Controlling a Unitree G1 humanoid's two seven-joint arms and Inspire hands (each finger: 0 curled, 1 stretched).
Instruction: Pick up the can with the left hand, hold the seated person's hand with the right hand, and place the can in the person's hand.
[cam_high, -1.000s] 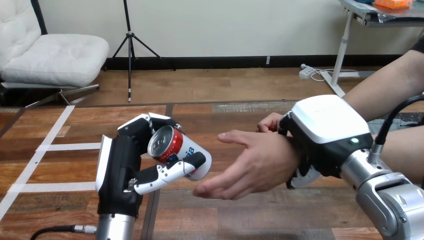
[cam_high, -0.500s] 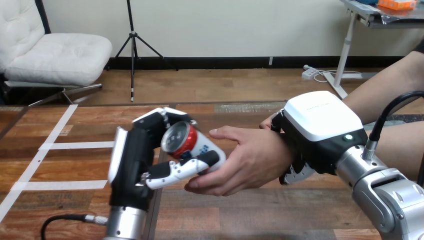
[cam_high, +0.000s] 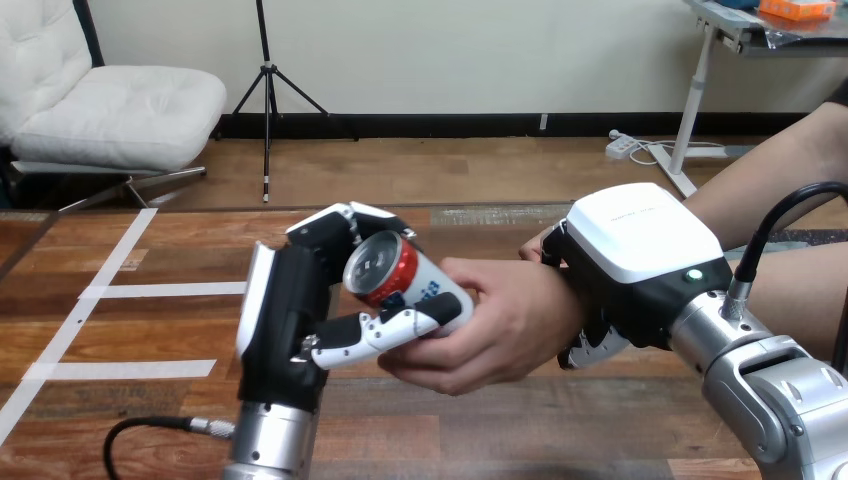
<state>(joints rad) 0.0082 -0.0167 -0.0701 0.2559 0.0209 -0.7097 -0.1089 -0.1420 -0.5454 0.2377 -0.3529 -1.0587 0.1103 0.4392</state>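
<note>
My left hand (cam_high: 285, 315) is black, with a white shell along its back and a thumb banded black and white. The can (cam_high: 405, 280) has a red shoulder round a silver top, then a white body with blue print. My right hand (cam_high: 640, 265) has a white shell over black, with a small green light (cam_high: 690, 274). My left forearm (cam_high: 270, 445) and right forearm (cam_high: 780, 400) are silver. The table (cam_high: 500, 420) is brown planked wood, crossed by white tape lines (cam_high: 130, 368).
</note>
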